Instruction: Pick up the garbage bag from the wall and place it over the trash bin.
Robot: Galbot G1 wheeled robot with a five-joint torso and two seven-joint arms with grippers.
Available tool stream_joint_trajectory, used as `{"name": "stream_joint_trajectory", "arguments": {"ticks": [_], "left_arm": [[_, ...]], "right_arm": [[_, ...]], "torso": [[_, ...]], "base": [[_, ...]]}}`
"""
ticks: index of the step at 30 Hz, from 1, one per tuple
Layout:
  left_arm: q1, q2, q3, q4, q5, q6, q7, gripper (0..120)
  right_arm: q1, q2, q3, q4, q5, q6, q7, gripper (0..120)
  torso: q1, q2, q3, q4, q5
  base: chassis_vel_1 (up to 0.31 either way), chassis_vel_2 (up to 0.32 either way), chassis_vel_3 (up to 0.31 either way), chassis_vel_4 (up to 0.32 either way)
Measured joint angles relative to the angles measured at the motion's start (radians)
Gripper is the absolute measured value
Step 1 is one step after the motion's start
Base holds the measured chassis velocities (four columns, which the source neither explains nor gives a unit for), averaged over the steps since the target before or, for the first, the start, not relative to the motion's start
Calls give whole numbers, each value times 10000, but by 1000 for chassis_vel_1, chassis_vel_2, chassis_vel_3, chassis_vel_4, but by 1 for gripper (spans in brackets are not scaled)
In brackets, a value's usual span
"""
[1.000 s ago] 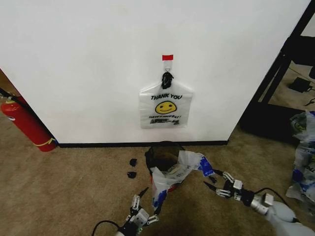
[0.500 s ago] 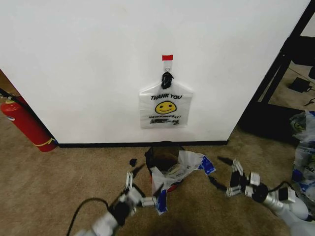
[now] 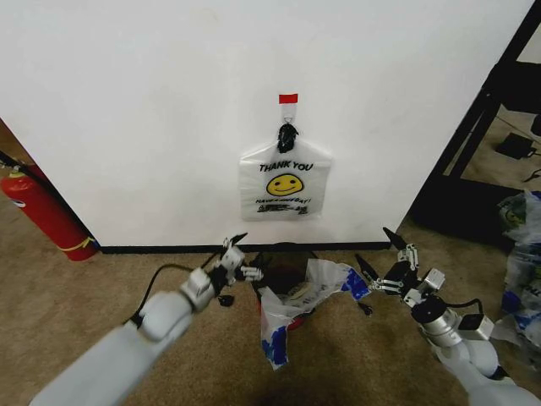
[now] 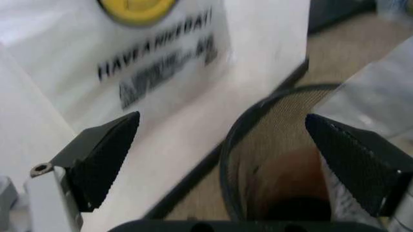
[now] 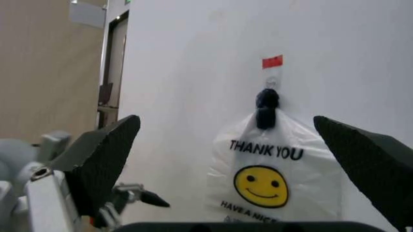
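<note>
A plain white wall [image 3: 152,101] rises over tan carpet [image 3: 101,313], with a black baseboard [image 3: 169,249] along its foot. High on it, a flat bag with knotted black handles [image 3: 284,188] hangs from a hook under a red tape strip [image 3: 288,99]; it is the spare, not the one for the job. A fire extinguisher [image 3: 44,211] leans at the wall's left end, and a dark frame [image 3: 482,127] stands at its right corner. The black mesh bin [image 3: 282,271] sits just off the baseboard, directly under the hook. The garbage bag [image 3: 300,306] is draped over the bin's near rim, most of it spilling down onto the carpet toward the robot (not yet seated round the mouth, it seems). The left gripper [image 3: 233,258] hovers beside the bin's left rim, fingers spread wide and empty. The right gripper [image 3: 382,262], likewise wide and empty, hangs near the bag's blue-patched handle [image 3: 356,290]. Open carpet lies on both flanks of the bin; the wall closes off its far side.
</note>
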Motion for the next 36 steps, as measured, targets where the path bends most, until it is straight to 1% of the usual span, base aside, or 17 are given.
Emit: {"name": "stream_joint_trajectory", "arguments": {"ticks": [3,4,5,6,7,9,10,11,12,14,17,19,21,27,30,32,36], "left_arm": [[-918,-45,736,109,-983,1934,-380,100],[-1123,-86,897,129,-1291,2442,-505,100],[-1259,-122,982,139,-1519,2816,-597,100],[-1259,-122,982,139,-1519,2816,-597,100],[-1465,-205,1061,163,-1872,3441,-741,100],[-1747,-397,1131,308,-2318,4315,-1019,100],[-1747,-397,1131,308,-2318,4315,-1019,100],[-1939,-599,1204,567,-2506,4736,-1311,100],[-2011,-725,1223,696,-2580,4931,-1505,100],[-2045,-805,1224,762,-2645,5080,-1654,100],[-2172,-1116,1242,1027,-2810,5663,-2155,100],[-2289,-1338,1251,1239,-2919,5807,-2318,100],[-2393,-1515,1253,1406,-3049,5831,-2390,100],[-2555,-1684,1472,1608,-3161,5820,-2500,100],[-2642,-1752,1690,1706,-3169,5804,-2584,100],[-2745,-1852,2008,1794,-3176,5780,-2854,97],[-2860,-2011,2283,1830,-3295,5751,-3258,81]], "right_arm": [[-77,165,31,122,-58,2,-11,100],[-102,209,32,153,-83,5,-27,100],[-116,229,32,166,-101,6,-35,100],[-116,229,32,166,-101,6,-35,100],[-131,258,18,176,-145,11,-46,100],[-142,291,-40,177,-242,20,-79,100],[-142,291,-40,177,-242,20,-79,100],[-166,313,-82,177,-327,27,-110,100],[-175,322,-128,177,-378,29,-123,100],[-178,324,-172,177,-427,29,-132,100],[-198,332,-286,168,-614,31,-164,100],[-241,351,-300,169,-696,43,-188,100],[-323,369,-297,211,-738,52,-197,100],[-539,404,-222,321,-860,100,-228,100],[-621,430,-183,364,-893,123,-232,100],[-715,472,-150,435,-938,139,-232,100],[-840,538,-101,509,-998,175,-233,100]], "torso": [[0,0,-1,0,0],[0,0,0,0,0],[0,0,0,0,-1],[0,0,0,0,-1],[0,0,-1,-1,-4],[0,0,-1,0,3],[0,0,-1,0,3],[0,0,0,0,-2],[0,0,-1,0,-3],[0,0,-1,0,-3],[0,0,-1,2,-2],[0,0,0,1,-1],[0,0,-1,-2,0],[-2,0,-2,2,0],[-2,0,-2,0,-1],[-2,0,-2,-1,-1],[-2,0,-2,-1,-1]], "base": [[0,0,0,0],[0,0,0,0],[0,0,0,0],[0,0,0,0],[0,0,0,0],[0,0,0,0],[0,0,0,0],[0,0,0,0],[0,0,0,0],[0,0,0,0],[0,0,0,0],[0,0,0,0],[0,0,0,0],[0,0,0,0],[0,0,0,0],[0,0,0,0],[0,0,0,0]]}}
